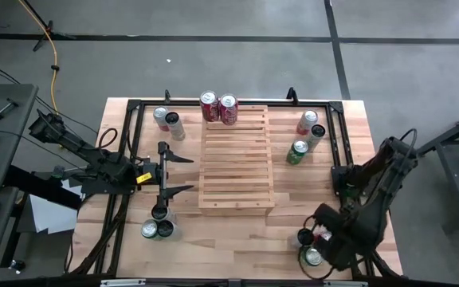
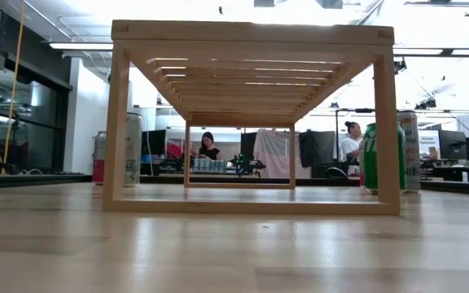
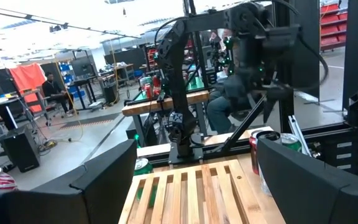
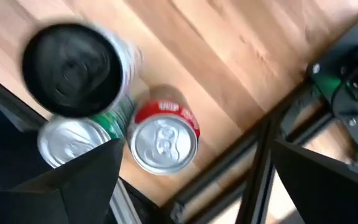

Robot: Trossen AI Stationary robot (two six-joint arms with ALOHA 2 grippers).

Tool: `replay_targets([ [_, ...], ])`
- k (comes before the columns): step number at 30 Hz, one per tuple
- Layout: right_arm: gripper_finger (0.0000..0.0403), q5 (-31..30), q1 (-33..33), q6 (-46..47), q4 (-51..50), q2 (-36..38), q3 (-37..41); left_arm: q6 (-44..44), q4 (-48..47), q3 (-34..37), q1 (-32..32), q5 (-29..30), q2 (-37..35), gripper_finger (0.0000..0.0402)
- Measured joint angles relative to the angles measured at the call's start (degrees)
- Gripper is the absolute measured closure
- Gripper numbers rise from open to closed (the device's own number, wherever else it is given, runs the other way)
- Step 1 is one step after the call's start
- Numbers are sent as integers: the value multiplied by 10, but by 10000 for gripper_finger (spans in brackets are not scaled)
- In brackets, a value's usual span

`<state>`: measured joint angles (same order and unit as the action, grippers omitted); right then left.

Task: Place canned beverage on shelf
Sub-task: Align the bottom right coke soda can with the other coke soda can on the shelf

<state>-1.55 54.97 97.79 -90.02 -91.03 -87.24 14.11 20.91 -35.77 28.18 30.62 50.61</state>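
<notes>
A: From above, where are your hands?

B: My left hand (image 1: 183,174) gapes empty, left of the shelf (image 1: 237,159) at frame centre. Two red cans (image 1: 219,108) stand on its top edge. My right hand (image 1: 315,243) hangs wide open over three cans (image 1: 307,245), lower right of the counter (image 1: 237,239).

A: Low view?

B: The shelf (image 2: 251,114) fills the middle; green can (image 2: 379,156) right.

A: Right wrist?

B: Red can (image 4: 164,142) sits centre, ungripped.

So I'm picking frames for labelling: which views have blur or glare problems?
Right wrist view: the black-topped can is smeared by motion blur, and the red can is soft. Low view: bright ceiling lights wash out the top, leaving the shelf backlit and the near tabletop out of focus. High view: evenly lit and sharp. Left wrist view: the background is slightly overexposed.
</notes>
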Motion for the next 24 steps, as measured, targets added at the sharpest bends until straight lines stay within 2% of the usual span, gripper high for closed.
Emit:
replay_targets([
  [4,6,-20,10,25,1,16,2,10,0,0,0,0,0,78],
  [9,6,17,11,23,0,28,73,10,0,0,0,0,0,78],
  [12,6,16,6,28,13,52,107,10,0,0,0,0,0,78],
  [18,6,14,9,54,60,80,115,10,0,0,0,0,0,78],
  [24,6,16,18,69,131,70,115,-20,-4,0,0,0,0,78],
])
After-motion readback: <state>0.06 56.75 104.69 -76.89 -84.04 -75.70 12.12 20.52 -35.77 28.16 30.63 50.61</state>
